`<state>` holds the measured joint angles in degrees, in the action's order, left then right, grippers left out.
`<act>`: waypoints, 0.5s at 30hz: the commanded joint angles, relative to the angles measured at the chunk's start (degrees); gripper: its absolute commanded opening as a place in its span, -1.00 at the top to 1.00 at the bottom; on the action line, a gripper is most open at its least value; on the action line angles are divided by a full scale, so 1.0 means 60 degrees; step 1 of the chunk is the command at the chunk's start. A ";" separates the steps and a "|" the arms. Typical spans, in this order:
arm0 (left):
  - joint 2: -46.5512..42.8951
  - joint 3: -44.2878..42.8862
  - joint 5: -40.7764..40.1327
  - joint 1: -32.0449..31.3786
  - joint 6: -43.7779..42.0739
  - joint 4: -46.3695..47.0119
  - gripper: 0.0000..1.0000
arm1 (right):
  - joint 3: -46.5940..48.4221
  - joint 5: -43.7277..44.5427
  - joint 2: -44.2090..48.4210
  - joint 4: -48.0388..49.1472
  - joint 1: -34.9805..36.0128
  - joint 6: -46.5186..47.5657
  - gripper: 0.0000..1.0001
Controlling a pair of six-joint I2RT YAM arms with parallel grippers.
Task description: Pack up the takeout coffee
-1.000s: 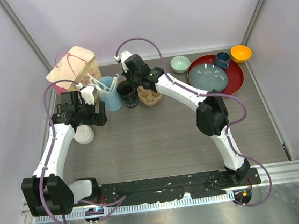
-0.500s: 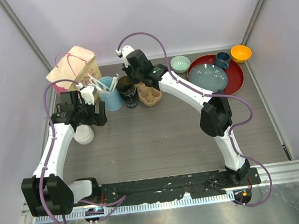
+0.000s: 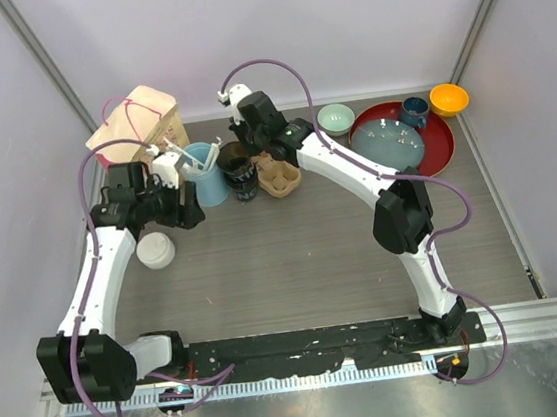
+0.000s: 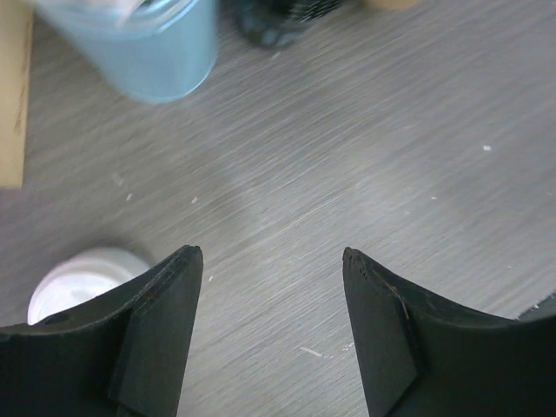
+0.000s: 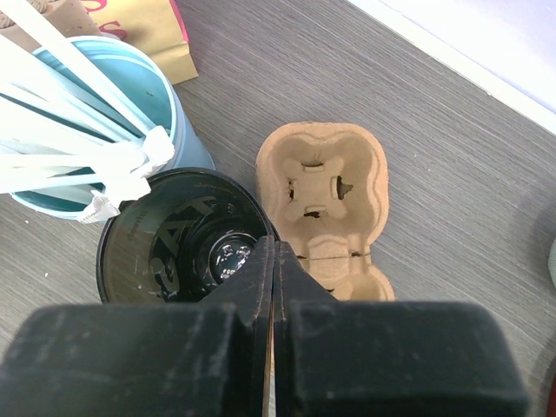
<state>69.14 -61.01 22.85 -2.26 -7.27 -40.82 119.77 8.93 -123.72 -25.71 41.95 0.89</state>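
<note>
Top external view: a low stack of white lids lies nearest the arm bases, at 7 o'clock of the left gripper (image 4: 269,254), near it but not touching.
Left gripper: jaws are spread with nothing between them, over bare table (image 4: 373,130). In its wrist view the stack of white lids shows past one finger at 8 o'clock.
Right gripper (image 5: 272,248): fingers are pressed together right at the rim of the open black cup (image 5: 178,239). I cannot tell whether the paper wall is nipped between them.
Open black cup: upright and lidless, with the light-blue utensil cup (image 3: 202,177) just beside it at 9 o'clock in the top view.
Cardboard carrier (image 5: 326,208): both wells are empty. It sits just beside the black cup at 3 o'clock in the top view.
Paper bag (image 3: 133,124): farthest back, at 11 o'clock of the utensil cup.
Step in hand: early, by my reading, since no cup is seated in the carrier.
Next move: likely the left gripper rises and shifts toward 1 o'clock, toward the utensil cup.
</note>
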 commanded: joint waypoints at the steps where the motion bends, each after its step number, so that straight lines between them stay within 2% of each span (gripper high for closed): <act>1: -0.0406 -0.0903 0.1611 -0.0691 -0.1057 0.0093 -0.37 | 0.0034 -0.0228 0.0596 0.0360 -0.0078 -0.0367 0.98; 4: -0.0086 -0.1592 0.1481 -0.1422 -0.1686 0.0386 -0.38 | -0.0097 -0.0272 0.0566 0.0433 -0.0137 -0.0455 0.98; 6: 0.0149 -0.1929 0.0750 -0.2225 -0.2140 0.0794 -0.45 | -0.0185 -0.0374 0.0581 0.0550 -0.0181 -0.0601 0.98; 9: 0.0648 -0.1946 0.0381 -0.2916 -0.3590 0.1481 -0.51 | -0.0332 -0.0536 0.0581 0.0682 -0.0239 -0.0704 0.98; 10: 0.0765 -0.1902 0.0366 -0.2991 -0.4290 0.1718 -0.52 | -0.0332 -0.0579 0.0567 0.0697 -0.0254 -0.0733 0.98; 15: 0.1922 -0.2193 -0.0277 -0.3080 -0.5613 0.2378 -0.54 | -0.0347 -0.0682 0.0552 0.0755 -0.0283 -0.0836 0.98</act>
<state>76.38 -71.99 25.34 -20.91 -30.79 -31.92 117.30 6.00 -123.72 -24.43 40.56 -2.74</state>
